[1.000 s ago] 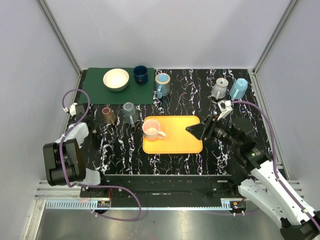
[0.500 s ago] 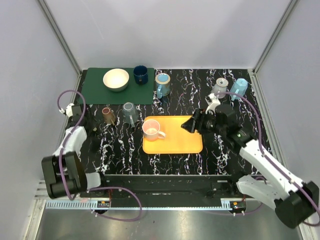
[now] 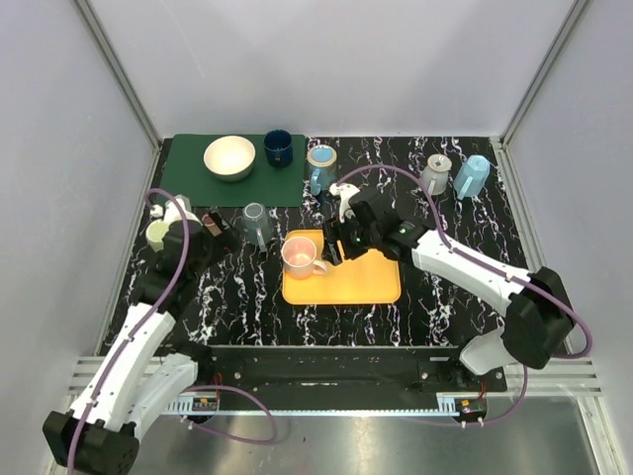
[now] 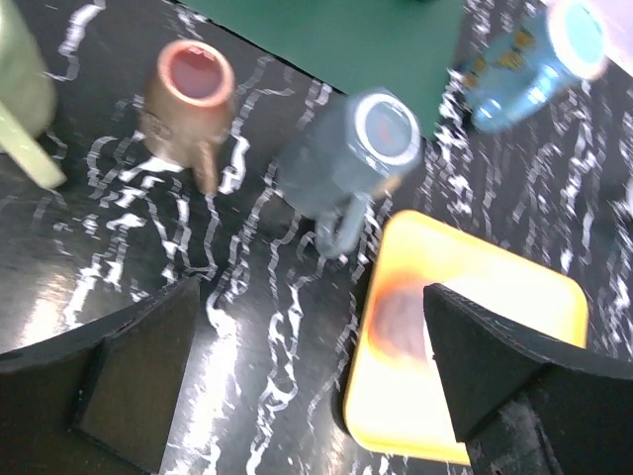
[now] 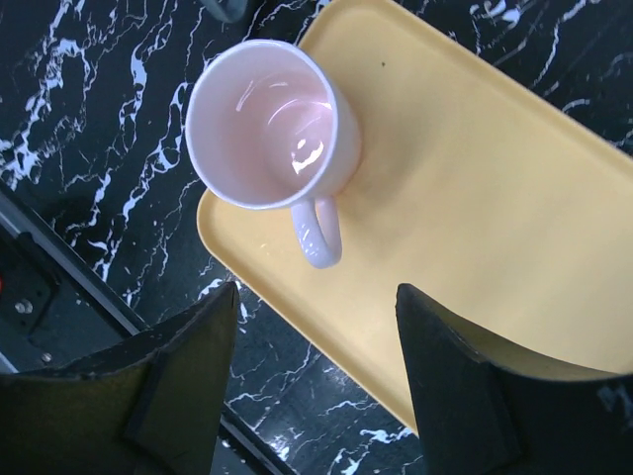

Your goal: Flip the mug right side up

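The grey-blue ceramic mug, seemingly base-up on the black marbled worktop, sits upper centre, ahead of the nearer, spread left claw, handle pointing toward it.

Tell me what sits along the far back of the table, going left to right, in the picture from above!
white bowl → dark blue cup → blue mug → grey mug → light blue mug
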`<state>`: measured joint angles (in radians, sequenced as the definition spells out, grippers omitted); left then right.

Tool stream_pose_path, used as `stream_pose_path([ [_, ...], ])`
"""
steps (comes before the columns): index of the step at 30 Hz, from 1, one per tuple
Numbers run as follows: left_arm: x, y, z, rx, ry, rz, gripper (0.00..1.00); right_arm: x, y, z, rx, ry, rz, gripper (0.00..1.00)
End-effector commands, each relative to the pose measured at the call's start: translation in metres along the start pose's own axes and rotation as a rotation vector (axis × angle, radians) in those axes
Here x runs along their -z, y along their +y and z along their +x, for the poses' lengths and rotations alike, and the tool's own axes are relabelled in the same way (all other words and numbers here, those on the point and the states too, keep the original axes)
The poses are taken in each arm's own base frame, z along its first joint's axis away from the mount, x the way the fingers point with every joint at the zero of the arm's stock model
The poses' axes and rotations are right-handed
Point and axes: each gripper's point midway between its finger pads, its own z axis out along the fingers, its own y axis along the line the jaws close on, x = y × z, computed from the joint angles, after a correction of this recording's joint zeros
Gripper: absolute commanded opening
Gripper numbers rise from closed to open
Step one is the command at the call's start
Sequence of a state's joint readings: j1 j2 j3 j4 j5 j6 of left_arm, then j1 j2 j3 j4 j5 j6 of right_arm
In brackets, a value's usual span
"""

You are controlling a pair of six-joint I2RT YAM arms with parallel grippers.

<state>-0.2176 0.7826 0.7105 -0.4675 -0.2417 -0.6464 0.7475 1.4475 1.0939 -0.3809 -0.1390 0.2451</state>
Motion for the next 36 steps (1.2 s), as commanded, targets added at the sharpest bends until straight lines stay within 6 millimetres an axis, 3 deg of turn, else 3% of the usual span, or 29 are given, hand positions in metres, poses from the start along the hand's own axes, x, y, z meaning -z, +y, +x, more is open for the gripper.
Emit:
stream_pose_path([
  [1,0.024,-0.019,0.027,-0.024,0.063,0.107,0.98,-0.007,0.014,-0.013,0.231,0.008,-0.016,0.7],
  [6,0.035,-0.02,0.063,-0.037,0.137,0.186,0.96,-0.029,0.02,0.0,0.331,0.109,-0.028,0.69],
  [7,0.039,-0.018,0.064,-0.037,0.137,0.192,0.96,-0.04,0.019,0.01,0.351,0.159,-0.029,0.68],
  [12,0.05,-0.016,0.054,-0.069,0.1,0.205,0.95,-0.06,0.012,0.02,0.363,0.221,0.017,0.66],
  [27,0.045,-0.023,0.058,-0.081,0.115,0.238,0.95,-0.084,0.012,0.015,0.396,0.21,0.034,0.6],
  [30,0.043,-0.021,0.06,-0.082,0.118,0.231,0.95,-0.086,0.014,0.014,0.396,0.209,0.025,0.52],
  [36,0.043,-0.02,0.062,-0.081,0.123,0.229,0.95,-0.09,0.017,0.015,0.391,0.206,0.009,0.22],
])
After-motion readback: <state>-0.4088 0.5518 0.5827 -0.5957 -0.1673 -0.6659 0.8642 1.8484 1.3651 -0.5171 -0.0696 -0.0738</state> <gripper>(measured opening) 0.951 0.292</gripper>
